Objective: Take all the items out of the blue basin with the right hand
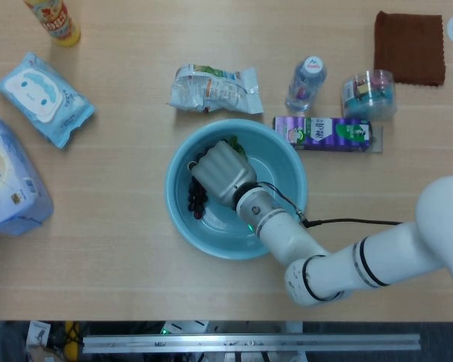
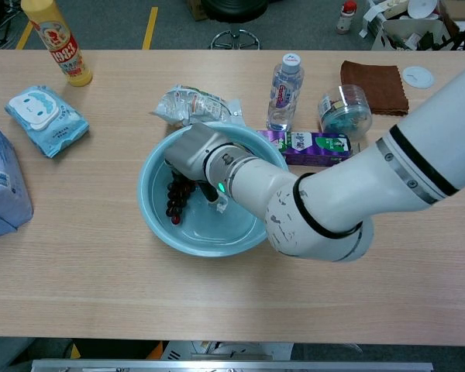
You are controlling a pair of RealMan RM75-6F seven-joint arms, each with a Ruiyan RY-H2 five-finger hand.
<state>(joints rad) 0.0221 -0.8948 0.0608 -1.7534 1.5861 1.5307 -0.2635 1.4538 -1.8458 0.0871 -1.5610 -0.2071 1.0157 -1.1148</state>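
Reaching down into the blue basin [image 1: 177, 215], the right hand [image 1: 220, 173] sits low over the bunch of dark grapes [image 1: 195, 197], which lies against the basin's left inner wall. The bunch's long axis runs roughly from the far rim toward the near one, and it shows just left of and under the fingers [image 2: 176, 166]. Whether the fingers have closed on the grapes I cannot tell (the back of the hand covers the contact in both views). A green item [image 1: 236, 146] peeks out beyond the hand. My guess: the grasp comes next, fingers curling leftward around the bunch. Only this 1 hand is visible.
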